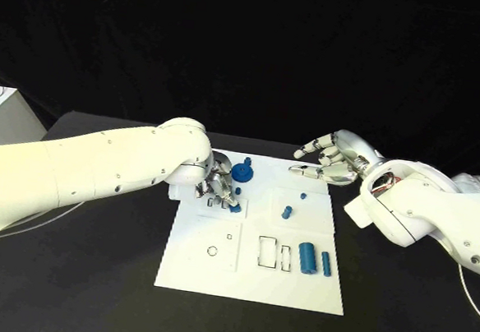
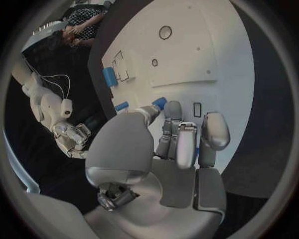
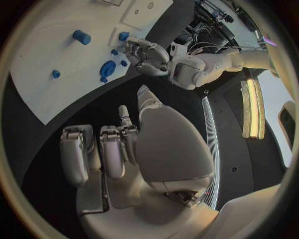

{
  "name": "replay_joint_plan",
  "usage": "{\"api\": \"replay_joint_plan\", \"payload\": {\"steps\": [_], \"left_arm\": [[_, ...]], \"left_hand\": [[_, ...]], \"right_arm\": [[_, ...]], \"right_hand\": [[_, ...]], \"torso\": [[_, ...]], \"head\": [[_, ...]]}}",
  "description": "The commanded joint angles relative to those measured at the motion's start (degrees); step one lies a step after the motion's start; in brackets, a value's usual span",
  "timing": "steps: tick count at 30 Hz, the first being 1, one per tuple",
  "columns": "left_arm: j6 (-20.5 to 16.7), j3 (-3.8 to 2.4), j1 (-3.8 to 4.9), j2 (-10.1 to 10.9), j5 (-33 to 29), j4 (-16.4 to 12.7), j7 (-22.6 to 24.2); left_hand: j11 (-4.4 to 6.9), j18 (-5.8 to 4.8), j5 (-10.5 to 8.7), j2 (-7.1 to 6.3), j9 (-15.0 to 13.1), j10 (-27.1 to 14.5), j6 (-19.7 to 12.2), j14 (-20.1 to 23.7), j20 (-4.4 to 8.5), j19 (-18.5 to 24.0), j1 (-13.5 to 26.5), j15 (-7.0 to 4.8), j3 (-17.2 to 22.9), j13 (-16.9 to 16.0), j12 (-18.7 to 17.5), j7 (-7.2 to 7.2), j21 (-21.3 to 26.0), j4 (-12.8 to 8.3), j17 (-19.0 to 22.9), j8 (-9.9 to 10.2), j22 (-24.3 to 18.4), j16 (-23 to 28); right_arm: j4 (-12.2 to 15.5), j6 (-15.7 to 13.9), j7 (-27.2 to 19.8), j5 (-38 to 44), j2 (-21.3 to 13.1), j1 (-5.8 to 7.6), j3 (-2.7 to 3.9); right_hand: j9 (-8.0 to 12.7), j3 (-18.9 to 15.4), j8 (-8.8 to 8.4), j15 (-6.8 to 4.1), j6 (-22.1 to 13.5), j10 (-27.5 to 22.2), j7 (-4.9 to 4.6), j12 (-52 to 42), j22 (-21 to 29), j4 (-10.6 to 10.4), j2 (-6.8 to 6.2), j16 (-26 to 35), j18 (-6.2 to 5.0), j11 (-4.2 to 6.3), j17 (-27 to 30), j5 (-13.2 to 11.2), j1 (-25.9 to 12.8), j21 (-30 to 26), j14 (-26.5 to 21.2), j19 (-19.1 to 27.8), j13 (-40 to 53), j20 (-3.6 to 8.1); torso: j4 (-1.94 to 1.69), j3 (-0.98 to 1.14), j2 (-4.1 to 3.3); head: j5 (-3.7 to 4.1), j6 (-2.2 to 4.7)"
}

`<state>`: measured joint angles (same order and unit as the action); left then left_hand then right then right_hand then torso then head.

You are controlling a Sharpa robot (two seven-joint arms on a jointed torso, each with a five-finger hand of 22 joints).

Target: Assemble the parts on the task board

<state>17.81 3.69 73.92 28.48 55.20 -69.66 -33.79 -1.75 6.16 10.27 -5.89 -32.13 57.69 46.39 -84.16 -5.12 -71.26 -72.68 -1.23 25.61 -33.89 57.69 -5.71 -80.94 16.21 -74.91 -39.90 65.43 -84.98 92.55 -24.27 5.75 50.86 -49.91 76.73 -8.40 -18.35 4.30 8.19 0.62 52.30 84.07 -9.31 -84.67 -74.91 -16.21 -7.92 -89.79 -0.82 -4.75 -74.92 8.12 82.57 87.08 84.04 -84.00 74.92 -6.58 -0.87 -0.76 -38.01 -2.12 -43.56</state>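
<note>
**Left hand working a small part at the board's far left**

On the black table [image 1: 82,278] lies the white task board [image 1: 251,279], with both arms reaching in over its far half. Largest of what matters is the board itself: printed outlines sit on its near half, and just beside them lie two blue cylinders [image 1: 315,259], side by side and untouched. Farther back, a blue gear-like part [image 1: 244,171] stands near the far edge, and two small blue pegs [image 1: 294,206] stand in the middle right area.

Over the far left corner, the left hand [image 1: 221,183] is lowered onto the board, fingers curled downward, with a small blue piece [image 1: 234,208] at the fingertips. From the left wrist view, blue shows just past the fingers [image 2: 187,144], touching or nearly so; whether it is truly pinched or only pressed I cannot tell.

Beyond the board's far right corner, the right hand [image 1: 334,159] hovers with fingers loosely spread and holding nothing; the right wrist view shows the same relaxed fingers [image 3: 106,154] above bare table.

Judging by this, the step in hand is seating a small piece at the far left, with most of the assembly left. Next, the left fingers likely need to align that piece upright over its socket and press straight down, avoiding the gear just beside it.
</note>
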Motion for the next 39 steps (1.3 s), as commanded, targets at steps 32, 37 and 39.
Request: {"api": "replay_joint_plan", "payload": {"steps": [32,37,39], "left_arm": [[-5.6,-0.40,-0.02,3.6,-0.9,-2.6,1.9],[-7.8,-0.50,-0.07,6.4,-2.6,-4.4,2.7],[-8.9,-0.60,-0.08,7.8,-3.9,-5.3,3.4]], "left_hand": [[0.46,-1.20,-0.20,-0.47,-1.8,3.9,1.9,-2.6,0.57,-1.8,11.5,-0.79,-4.7,-3.9,2.7,0.42,-1.0,0.5,-6.2,0.1,1.6,-0.9],[0.30,-0.95,-0.05,-0.39,-1.8,2.9,1.3,-2.0,0.58,-0.8,11.0,-0.67,-4.9,-2.6,1.7,0.22,-0.5,0.5,-4.9,0.6,0.3,-0.2],[0.15,-0.75,0.05,-0.37,-1.8,1.9,0.9,-1.6,0.53,-0.1,10.4,-0.55,-4.8,-1.5,0.9,0.05,-0.1,0.4,-3.9,0.9,-0.7,0.3]], "right_arm": [[-2.0,2.3,-1.3,15.3,3.6,-2.90,-0.47],[-2.9,2.1,-1.9,22.3,5.8,-4.12,-0.54],[-3.5,1.9,-1.8,25.1,6.9,-4.71,-0.57]], "right_hand": [[-0.2,3.4,1.31,-0.53,1.0,1.4,0.17,0.2,-12.3,3.1,-0.35,-0.1,-0.19,0.45,-14.8,-0.5,5.6,-0.9,5.9,-4.1,10.6,0.57],[-0.1,4.7,1.57,-0.62,1.8,1.4,0.30,0.2,-12.1,3.7,-0.55,-0.1,-0.29,0.57,-14.7,-0.7,6.4,-1.3,5.9,-3.9,10.5,0.64],[-0.1,5.1,1.64,-0.66,2.1,1.4,0.37,0.3,-12.0,3.7,-0.59,-0.1,-0.30,0.62,-14.7,-0.8,6.4,-1.3,5.9,-3.9,10.5,0.67]], "torso": [[-0.14,0.04,-0.13],[0.03,-0.01,-0.16],[-0.04,-0.05,-0.09]], "head": [[0.23,0.23],[0.20,0.26],[0.36,0.09]]}}
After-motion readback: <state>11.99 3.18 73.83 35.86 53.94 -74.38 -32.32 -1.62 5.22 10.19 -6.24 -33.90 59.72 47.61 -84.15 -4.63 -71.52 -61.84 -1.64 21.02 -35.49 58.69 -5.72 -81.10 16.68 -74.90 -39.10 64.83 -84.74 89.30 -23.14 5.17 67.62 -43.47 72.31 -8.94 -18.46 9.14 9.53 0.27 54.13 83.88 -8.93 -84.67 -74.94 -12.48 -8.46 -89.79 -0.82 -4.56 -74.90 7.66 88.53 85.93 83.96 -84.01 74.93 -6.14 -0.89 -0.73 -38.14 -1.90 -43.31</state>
